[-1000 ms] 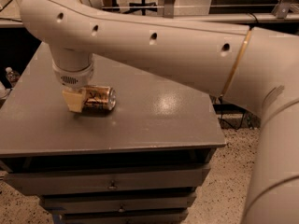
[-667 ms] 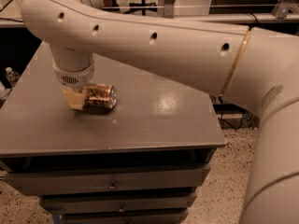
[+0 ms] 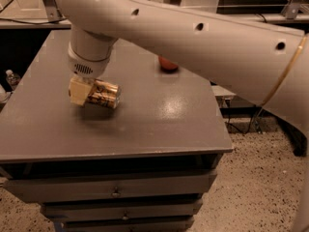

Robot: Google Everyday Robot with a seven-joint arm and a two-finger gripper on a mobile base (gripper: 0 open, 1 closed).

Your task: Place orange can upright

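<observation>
1. Cream-padded, the gripper (image 3: 82, 92) hangs under the white wrist at the left of the table, clamped on the left end of the orange can (image 3: 105, 95)
2. The orange can lies on its side, its long axis roughly level, its free end pointing right and a little toward the front edge; I cannot tell which end is the top, nor whether it rests on the grey table (image 3: 159, 129) or hangs just above
3. Done well, I'd say: hold firm, roll the wrist until that axis stands vertical, set the base flat, only then release
4. The apple (image 3: 168, 64) sits well apart behind, half hidden by the arm
</observation>
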